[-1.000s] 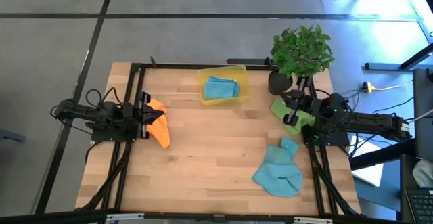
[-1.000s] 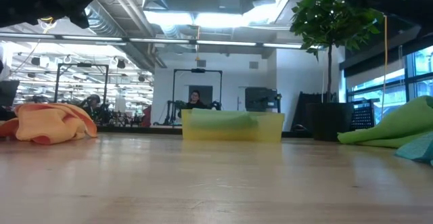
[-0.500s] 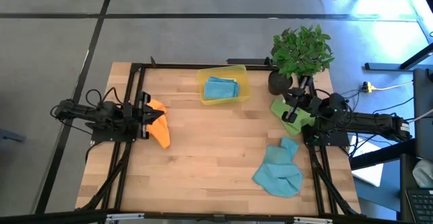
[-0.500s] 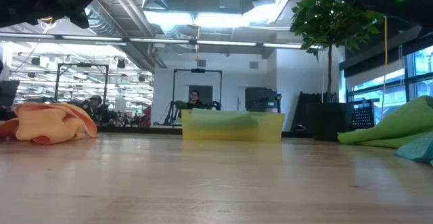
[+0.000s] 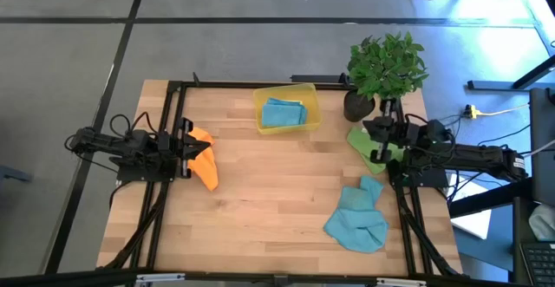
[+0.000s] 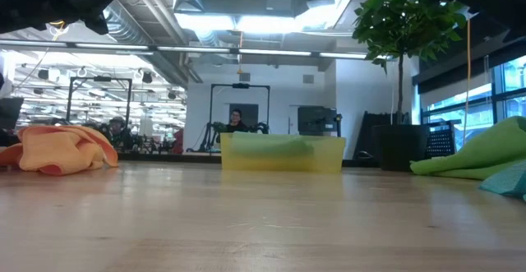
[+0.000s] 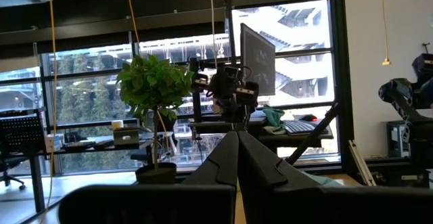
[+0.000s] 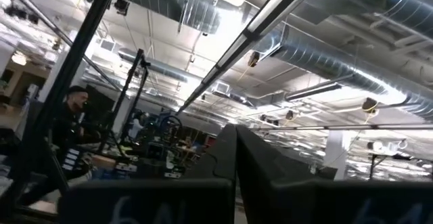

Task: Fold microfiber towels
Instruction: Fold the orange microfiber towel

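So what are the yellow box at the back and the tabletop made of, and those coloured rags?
The yellow bin looks like translucent plastic: the teal towel in it shows through its wall. The table looks like pale wood in strips, with a dull sheen. The orange towel, green towel and crumpled teal towel look like soft matte cloth, judging by their limp folds.

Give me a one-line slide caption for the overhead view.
Both arms parked at table edges; orange towel, green towel and teal towel lie unfolded.
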Action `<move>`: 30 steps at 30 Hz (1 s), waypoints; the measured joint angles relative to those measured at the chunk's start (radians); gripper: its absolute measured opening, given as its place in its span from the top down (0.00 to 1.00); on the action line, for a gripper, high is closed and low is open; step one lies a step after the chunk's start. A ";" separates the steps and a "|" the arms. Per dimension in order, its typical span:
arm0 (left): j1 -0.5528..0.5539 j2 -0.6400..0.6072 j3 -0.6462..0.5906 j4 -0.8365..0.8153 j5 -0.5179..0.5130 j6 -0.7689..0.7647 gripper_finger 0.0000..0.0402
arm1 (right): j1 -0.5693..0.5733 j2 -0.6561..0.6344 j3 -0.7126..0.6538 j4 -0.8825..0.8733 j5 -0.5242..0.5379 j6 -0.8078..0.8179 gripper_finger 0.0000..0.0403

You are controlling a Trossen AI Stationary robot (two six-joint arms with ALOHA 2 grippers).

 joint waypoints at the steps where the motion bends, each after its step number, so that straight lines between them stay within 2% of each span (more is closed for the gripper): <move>1: 0.000 0.000 0.000 0.000 0.000 0.000 1.00 | 0.000 0.000 0.000 0.000 0.000 0.010 0.98; 8: 0.000 0.000 0.000 0.002 0.000 0.000 1.00 | 0.000 0.000 0.000 -0.001 -0.001 0.079 0.96; 19: 0.000 0.000 0.000 0.012 0.003 0.000 1.00 | 0.000 0.000 0.000 -0.002 -0.001 0.081 0.95; 27: 0.000 0.000 0.000 0.050 0.046 -0.136 1.00 | 0.000 0.000 0.000 -0.001 0.000 0.050 0.95; 30: 0.000 0.001 0.000 0.075 0.028 -0.187 1.00 | 0.000 0.000 0.000 0.005 0.000 0.050 0.95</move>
